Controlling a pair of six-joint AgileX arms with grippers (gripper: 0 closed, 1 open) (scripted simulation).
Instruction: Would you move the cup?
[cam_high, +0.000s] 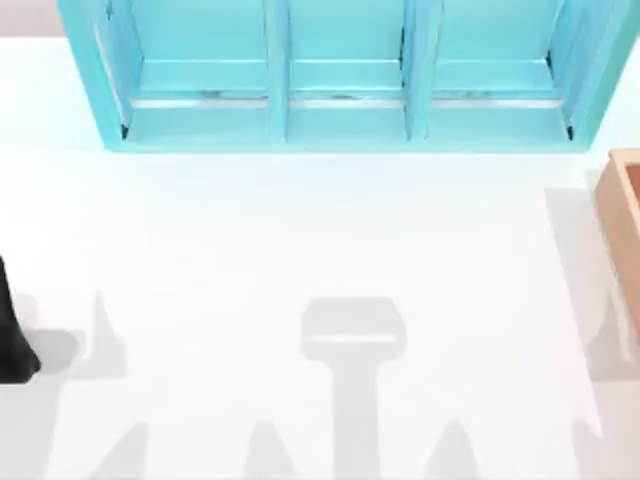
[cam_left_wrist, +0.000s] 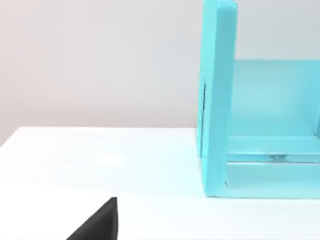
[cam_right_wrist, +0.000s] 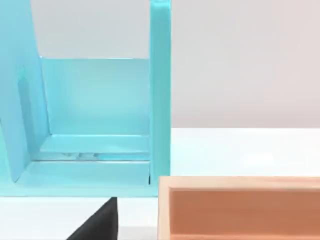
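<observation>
The cup is out of view. My left arm (cam_high: 12, 325) shows as a dark shape at the table's left edge, about midway down. In the left wrist view a black corner of my left gripper (cam_left_wrist: 100, 224) hangs over the white table, facing the left end of the turquoise shelf (cam_left_wrist: 220, 100). In the right wrist view a black corner of my right gripper (cam_right_wrist: 100, 222) sits low over the table, facing the shelf's right end (cam_right_wrist: 160, 95) and the tan box (cam_right_wrist: 240, 207).
The turquoise shelf (cam_high: 340, 80) spans the back of the table with three open compartments. A tan wooden box (cam_high: 625, 205) stands at the right edge, just in front of the shelf's right end. White tabletop (cam_high: 320, 230) stretches in front of the shelf.
</observation>
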